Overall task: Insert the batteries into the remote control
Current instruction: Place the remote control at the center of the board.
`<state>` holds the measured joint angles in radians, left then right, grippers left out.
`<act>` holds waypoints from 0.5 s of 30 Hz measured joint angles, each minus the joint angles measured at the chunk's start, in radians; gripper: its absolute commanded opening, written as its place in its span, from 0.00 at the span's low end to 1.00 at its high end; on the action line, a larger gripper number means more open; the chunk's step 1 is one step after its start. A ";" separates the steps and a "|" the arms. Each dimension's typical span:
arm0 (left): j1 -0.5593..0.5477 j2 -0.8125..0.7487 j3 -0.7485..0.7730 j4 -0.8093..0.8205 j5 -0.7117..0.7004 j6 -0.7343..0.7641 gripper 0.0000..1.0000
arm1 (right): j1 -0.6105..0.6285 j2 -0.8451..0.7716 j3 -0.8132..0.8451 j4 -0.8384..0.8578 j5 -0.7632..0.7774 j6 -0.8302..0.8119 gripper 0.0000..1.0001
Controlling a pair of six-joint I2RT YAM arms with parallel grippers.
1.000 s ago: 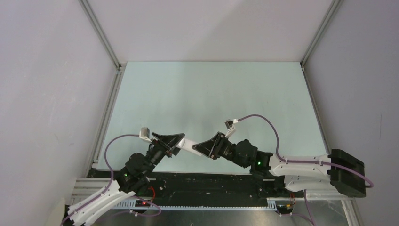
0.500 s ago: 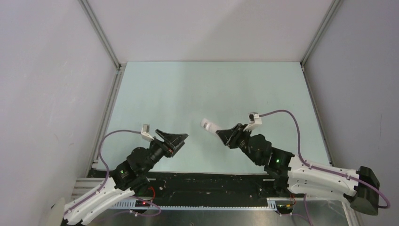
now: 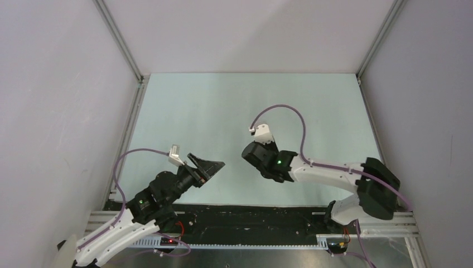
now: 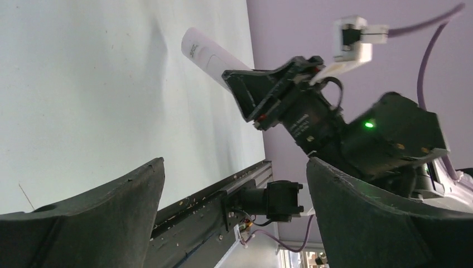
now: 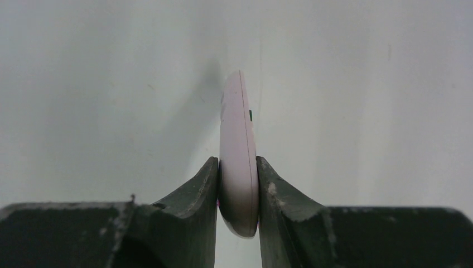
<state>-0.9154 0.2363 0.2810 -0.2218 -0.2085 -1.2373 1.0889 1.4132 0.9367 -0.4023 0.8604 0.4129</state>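
The white remote control is pinched edge-on between my right gripper's fingers, above the pale table. In the left wrist view the remote sticks out of the right gripper toward the table. In the top view the right gripper points down and to the back right at mid-table, and the remote is hidden under it. My left gripper is open and empty, a short way left of the right one; its jaws also stand wide apart in the left wrist view. No batteries are in view.
The pale green table is walled on the left, back and right. A black rail runs along the near edge by the arm bases.
One second ago both grippers met at the remote. The right gripper has carried it away to the right, then turned to point down and to the back right. The left gripper stays open in place.
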 measured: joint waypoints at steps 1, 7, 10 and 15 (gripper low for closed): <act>0.000 -0.004 0.000 -0.005 0.000 0.001 1.00 | 0.000 0.023 0.011 -0.021 0.006 -0.007 0.00; 0.000 -0.047 0.000 -0.012 -0.002 0.008 1.00 | 0.007 0.206 0.104 -0.193 0.026 -0.004 0.00; 0.000 -0.068 0.000 -0.013 -0.007 0.008 1.00 | 0.032 0.302 0.170 -0.275 0.064 0.025 0.00; 0.000 -0.086 0.000 -0.013 -0.018 0.010 1.00 | 0.089 0.434 0.227 -0.401 0.130 0.103 0.15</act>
<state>-0.9154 0.1501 0.2810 -0.2352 -0.2260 -1.2270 1.1782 1.8473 1.1641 -0.8032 0.9901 0.5156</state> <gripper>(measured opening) 0.995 0.305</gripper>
